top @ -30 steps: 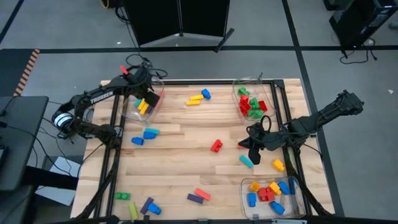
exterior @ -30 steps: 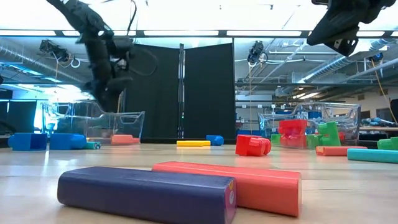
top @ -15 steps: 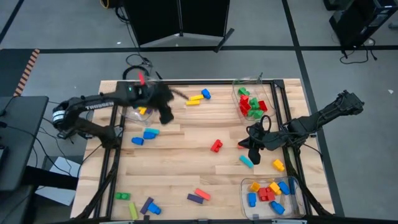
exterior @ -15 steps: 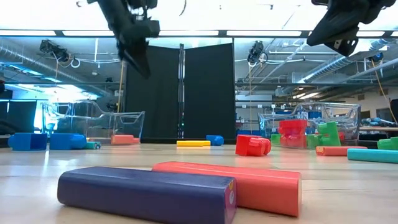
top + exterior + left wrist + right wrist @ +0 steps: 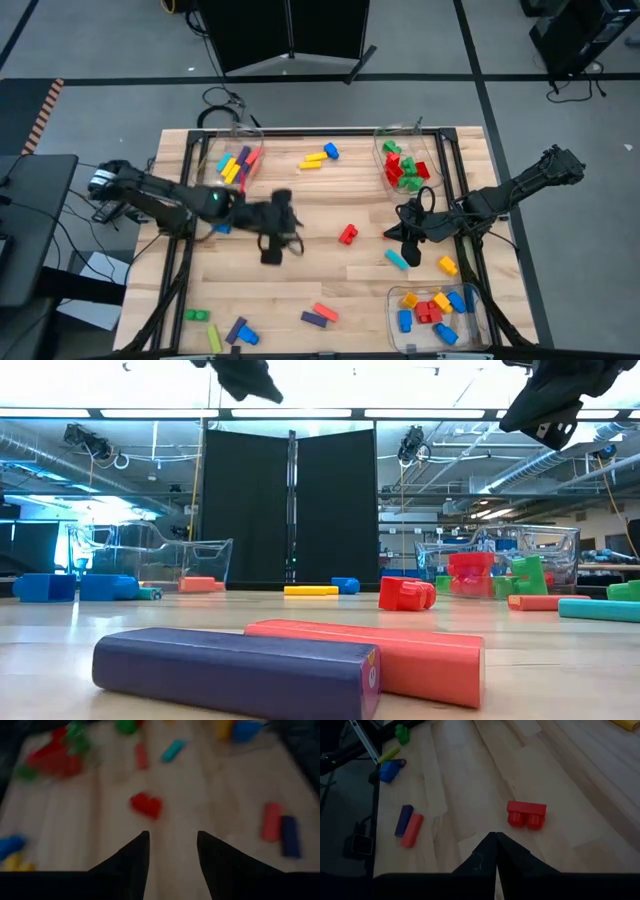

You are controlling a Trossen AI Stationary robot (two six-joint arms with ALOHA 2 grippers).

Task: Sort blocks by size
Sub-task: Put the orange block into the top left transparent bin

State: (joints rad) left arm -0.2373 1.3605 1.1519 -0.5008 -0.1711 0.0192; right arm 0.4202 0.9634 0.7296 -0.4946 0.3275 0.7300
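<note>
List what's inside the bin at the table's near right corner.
The bin holds blue, red and yellow blocks in a loose pile. Anything beneath the pile is hidden.

A purple bar (image 5: 235,673) lies touching a red bar (image 5: 400,660) on the table (image 5: 560,670).
</note>
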